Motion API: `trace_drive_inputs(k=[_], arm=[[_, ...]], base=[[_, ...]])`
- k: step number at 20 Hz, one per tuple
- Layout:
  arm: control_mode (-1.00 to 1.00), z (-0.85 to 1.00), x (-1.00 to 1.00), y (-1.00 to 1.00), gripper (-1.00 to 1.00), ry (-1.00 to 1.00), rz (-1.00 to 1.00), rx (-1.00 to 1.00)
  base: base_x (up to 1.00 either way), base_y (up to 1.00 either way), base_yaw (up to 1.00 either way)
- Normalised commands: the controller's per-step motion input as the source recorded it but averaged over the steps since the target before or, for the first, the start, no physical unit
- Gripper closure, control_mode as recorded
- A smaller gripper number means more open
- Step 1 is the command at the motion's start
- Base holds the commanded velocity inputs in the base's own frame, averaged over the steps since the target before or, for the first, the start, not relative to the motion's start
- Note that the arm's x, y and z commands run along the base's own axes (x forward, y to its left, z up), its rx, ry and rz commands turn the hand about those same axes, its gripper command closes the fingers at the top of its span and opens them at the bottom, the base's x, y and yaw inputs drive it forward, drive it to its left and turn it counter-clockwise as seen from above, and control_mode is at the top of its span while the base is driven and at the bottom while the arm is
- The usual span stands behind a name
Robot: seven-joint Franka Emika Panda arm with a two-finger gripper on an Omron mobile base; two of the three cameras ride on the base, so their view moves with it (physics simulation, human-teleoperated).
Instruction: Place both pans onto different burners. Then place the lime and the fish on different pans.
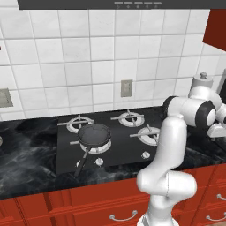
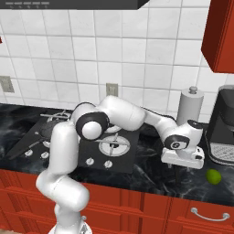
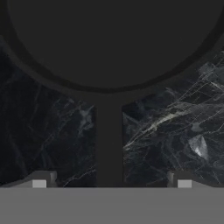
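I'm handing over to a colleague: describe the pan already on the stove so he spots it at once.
Find the black glass cooktop under the white tiled wall. The pan sits on its front-left burner, long handle pointing at the counter edge. It is the one burner that is covered.

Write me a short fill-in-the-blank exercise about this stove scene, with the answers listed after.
1. The pan with the long handle sits on a ____ of the cooktop.
2. The lime lies on the ____, right of the gripper.
3. The gripper's jaws are ____ over the second pan's handle.

Missing words: burner; counter; open
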Motion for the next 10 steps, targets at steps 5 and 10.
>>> trace_drive_inputs(k=[5,10], arm=[[-1.00,-0.34,0.01,0.00,-1.00,0.01,0.01,0.00],[-1.00,-0.28,0.00,0.00,-1.00,0.02,0.00,0.00]], base=[[0.00,0.00,0.00],[0.00,0.00,0.00]])
